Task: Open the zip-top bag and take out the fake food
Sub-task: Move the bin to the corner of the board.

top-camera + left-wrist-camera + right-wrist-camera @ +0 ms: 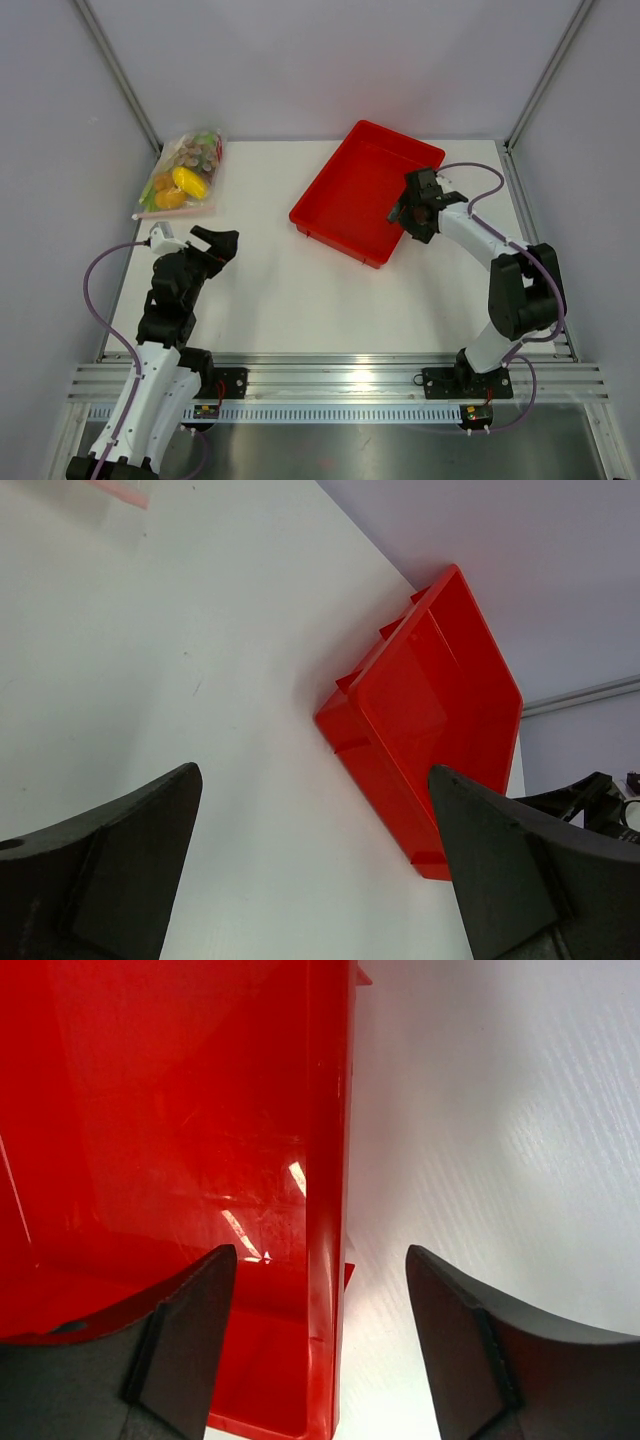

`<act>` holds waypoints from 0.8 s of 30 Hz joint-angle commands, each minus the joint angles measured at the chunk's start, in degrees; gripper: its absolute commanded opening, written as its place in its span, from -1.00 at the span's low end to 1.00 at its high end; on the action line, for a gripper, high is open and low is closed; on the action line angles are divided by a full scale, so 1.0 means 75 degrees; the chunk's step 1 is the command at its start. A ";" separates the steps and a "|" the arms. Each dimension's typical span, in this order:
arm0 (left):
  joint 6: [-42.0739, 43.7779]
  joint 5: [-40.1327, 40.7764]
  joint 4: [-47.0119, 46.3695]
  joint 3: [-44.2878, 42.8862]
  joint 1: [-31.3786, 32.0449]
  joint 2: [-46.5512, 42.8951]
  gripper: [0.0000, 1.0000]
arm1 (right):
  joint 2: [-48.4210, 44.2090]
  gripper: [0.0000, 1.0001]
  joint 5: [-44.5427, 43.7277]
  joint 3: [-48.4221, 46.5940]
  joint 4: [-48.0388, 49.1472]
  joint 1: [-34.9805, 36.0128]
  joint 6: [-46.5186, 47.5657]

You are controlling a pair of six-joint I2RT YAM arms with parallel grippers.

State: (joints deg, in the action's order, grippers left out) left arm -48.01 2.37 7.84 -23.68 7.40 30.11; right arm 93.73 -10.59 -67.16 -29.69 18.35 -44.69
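Zip-top bag, fake food inside, lies at the desk's far-left corner, zip strip toward the near side. Left claw, spread and empty, sits just near of it, the closer arm. Right claw, spread, straddles the red tray's wall, well apart from the bag.

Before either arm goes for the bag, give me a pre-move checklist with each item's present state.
1. Zip-top bag in view, lying at the table's far left corner: ok.
2. Fake food all inside the bag: ok.
3. Pink zip strip sealed or open: cannot tell.
4. Left gripper open and empty: ok.
5. Left gripper at the bag: not ok, it is on the near side of the bag, not touching it.
6. Right gripper free to help: not ok, its open jaws straddle the red tray's wall.
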 commanded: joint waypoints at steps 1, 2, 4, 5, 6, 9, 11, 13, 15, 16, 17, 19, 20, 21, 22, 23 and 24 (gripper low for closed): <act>0.0085 -0.0234 -0.0283 -0.0405 0.0010 0.0028 0.98 | 0.0182 0.50 -0.0229 -0.0374 -0.0131 0.0108 -0.0030; 0.0085 -0.0246 -0.0306 -0.0393 0.0010 0.0040 0.98 | 0.0205 0.48 -0.0252 -0.0374 -0.0119 0.0097 -0.0076; 0.0085 -0.0269 -0.0318 -0.0381 0.0010 0.0064 0.98 | 0.0240 0.42 -0.0241 -0.0351 -0.0049 0.0120 -0.0100; 0.0073 -0.0269 -0.0318 -0.0381 0.0010 0.0075 0.98 | 0.0252 0.42 -0.0229 -0.0362 -0.0037 0.0108 -0.0112; 0.0085 -0.0269 -0.0353 -0.0393 0.0010 0.0075 0.98 | 0.0287 0.41 -0.0182 -0.0351 -0.0014 0.0120 -0.0124; 0.0108 -0.0269 -0.0353 -0.0417 0.0010 0.0111 0.98 | 0.0381 0.32 -0.0030 -0.0420 0.0010 0.0120 -0.0124; 0.0108 -0.0269 -0.0365 -0.0405 0.0010 0.0099 0.98 | 0.0428 0.22 -0.0006 -0.0433 0.0033 0.0120 -0.0135; 0.0108 -0.0269 -0.0365 -0.0405 0.0010 0.0110 0.98 | 0.0440 0.13 -0.0029 -0.0433 0.0045 0.0120 -0.0136; 0.0108 -0.0269 -0.0365 -0.0405 0.0010 0.0134 0.98 | 0.0475 0.11 0.0017 -0.0433 0.0057 0.0131 -0.0112; 0.0108 -0.0269 -0.0365 -0.0405 0.0010 0.0134 0.98 | 0.0486 0.11 0.0029 -0.0433 0.0080 0.0120 -0.0124; 0.0120 -0.0269 -0.0365 -0.0405 0.0010 0.0122 0.98 | 0.0521 0.11 0.0076 -0.0433 0.0103 0.0143 -0.0124; 0.0120 -0.0269 -0.0365 -0.0405 0.0010 0.0157 0.98 | 0.0580 0.02 0.0099 -0.0444 0.0080 0.0143 -0.0124; 0.0108 -0.0269 -0.0377 -0.0405 0.0010 0.0169 0.98 | 0.0604 0.00 0.0111 -0.0491 0.0092 0.0155 -0.0112; 0.0120 -0.0269 -0.0377 -0.0417 0.0010 0.0181 0.98 | 0.0650 -0.09 0.0100 -0.0503 0.0069 0.0167 -0.0101; 0.0120 -0.0269 -0.0377 -0.0417 0.0010 0.0181 0.98 | 0.0639 -0.20 0.0088 -0.0526 0.0034 0.0167 -0.0100; 0.0120 -0.0269 -0.0388 -0.0417 0.0010 0.0193 0.98 | 0.0651 -0.25 0.0088 -0.0538 0.0033 0.0178 -0.0077; 0.0120 -0.0269 -0.0400 -0.0428 0.0010 0.0193 0.98 | 0.0627 -0.37 0.0076 -0.0527 0.0033 0.0178 -0.0089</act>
State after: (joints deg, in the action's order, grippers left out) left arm -47.97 1.72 7.64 -24.01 7.40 31.20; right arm 98.43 -9.91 -68.27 -29.78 18.87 -45.30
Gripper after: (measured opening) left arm 0.988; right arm 0.343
